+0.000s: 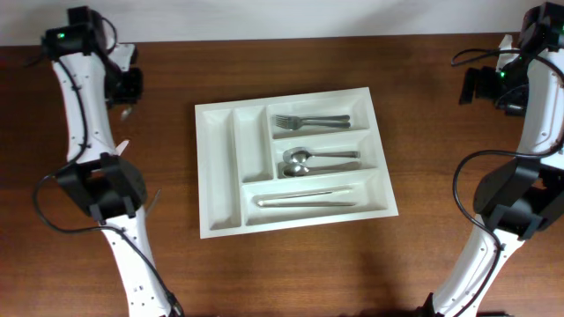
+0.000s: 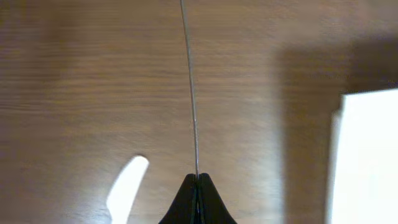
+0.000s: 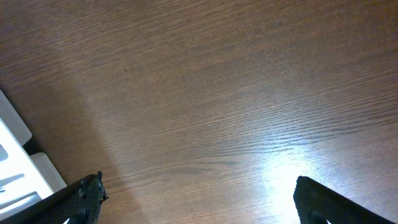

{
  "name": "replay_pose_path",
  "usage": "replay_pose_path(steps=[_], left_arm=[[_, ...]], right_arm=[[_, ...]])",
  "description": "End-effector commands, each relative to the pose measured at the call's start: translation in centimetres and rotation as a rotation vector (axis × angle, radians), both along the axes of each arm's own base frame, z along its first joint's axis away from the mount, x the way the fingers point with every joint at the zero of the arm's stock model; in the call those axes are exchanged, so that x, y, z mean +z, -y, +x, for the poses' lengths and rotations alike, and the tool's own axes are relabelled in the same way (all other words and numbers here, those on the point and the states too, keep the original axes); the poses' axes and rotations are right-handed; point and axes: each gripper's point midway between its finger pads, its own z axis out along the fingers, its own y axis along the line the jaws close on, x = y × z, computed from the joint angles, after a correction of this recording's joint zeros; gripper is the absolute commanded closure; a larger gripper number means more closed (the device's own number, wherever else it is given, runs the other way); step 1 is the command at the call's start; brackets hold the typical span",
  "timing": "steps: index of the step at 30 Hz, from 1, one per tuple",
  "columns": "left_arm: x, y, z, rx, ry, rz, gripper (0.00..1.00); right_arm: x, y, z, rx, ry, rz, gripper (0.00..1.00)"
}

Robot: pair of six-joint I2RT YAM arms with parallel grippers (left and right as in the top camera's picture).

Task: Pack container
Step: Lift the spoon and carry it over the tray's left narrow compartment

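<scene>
The container [image 1: 216,167] lay between both, well apart; left gripper [image 2: 197,198] pinched together, slightly nearer; right gripper [image 3: 196,190] spread apart.

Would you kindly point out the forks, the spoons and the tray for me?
forks [image 1: 322,121], overhead view, on the handles.
spoons [image 1: 296,156], overhead view, on a bowl.
tray [image 1: 214,172], overhead view, on its bare leftmost compartment.
</scene>
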Motion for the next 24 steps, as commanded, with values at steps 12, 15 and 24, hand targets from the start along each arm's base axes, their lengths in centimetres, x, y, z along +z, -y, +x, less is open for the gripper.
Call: replay_pose_path(steps=[12,15,24], left_arm=[[2.0,14.8,-1.8,-0.074,-0.062,-0.082,0.98],[2.0,16.7,-2.2,-0.042,-0.078,-0.104,0.98],[2.0,18.6,-2.6,0.025,-0.093,-0.118,0.98]], right_arm=[[0.1,-0.3,0.0,-0.003,0.002,0.008,0.01],[0.1,-0.3,0.0,-0.003,0.002,0.008,0.01],[0.1,-0.3,0.0,-0.003,0.002,0.008,0.01]])
